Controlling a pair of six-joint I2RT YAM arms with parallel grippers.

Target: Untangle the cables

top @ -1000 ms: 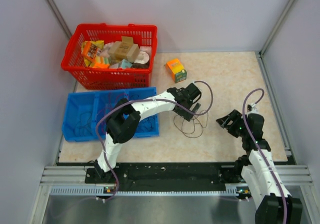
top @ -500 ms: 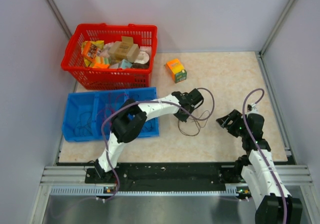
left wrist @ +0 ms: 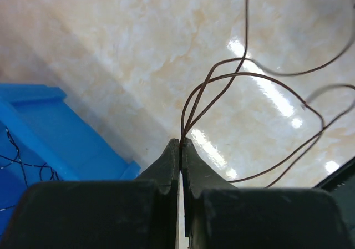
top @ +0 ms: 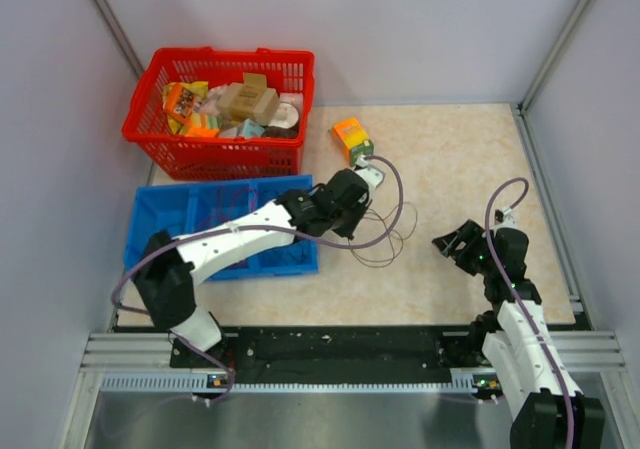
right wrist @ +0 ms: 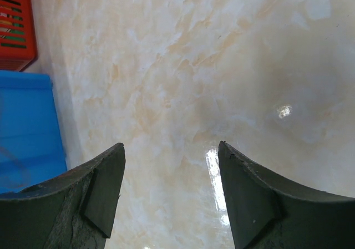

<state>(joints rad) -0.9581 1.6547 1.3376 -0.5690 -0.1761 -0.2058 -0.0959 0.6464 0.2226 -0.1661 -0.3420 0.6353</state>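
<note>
The cables (top: 385,237) are thin dark brown loops on the beige table, just right of the blue bin. My left gripper (top: 350,224) hovers at their left end. In the left wrist view it (left wrist: 181,142) is shut on brown strands (left wrist: 255,74) that rise from between the fingertips and fan out into loops over the table. My right gripper (top: 452,241) is open and empty to the right of the loops, apart from them. In the right wrist view its jaws (right wrist: 172,149) stand wide over bare table, with no cable in sight.
A blue compartment bin (top: 215,199) with thin dark wires (left wrist: 16,160) inside lies left of the loops. A red basket (top: 150,134) of packages stands at the back left. An orange box (top: 352,139) sits behind my left gripper. Walls enclose the table.
My left arm has folded its elbow down to the left and drawn its gripper slightly toward the blue bin, but the loops still lie roughly where they were. The right arm has not moved.
</note>
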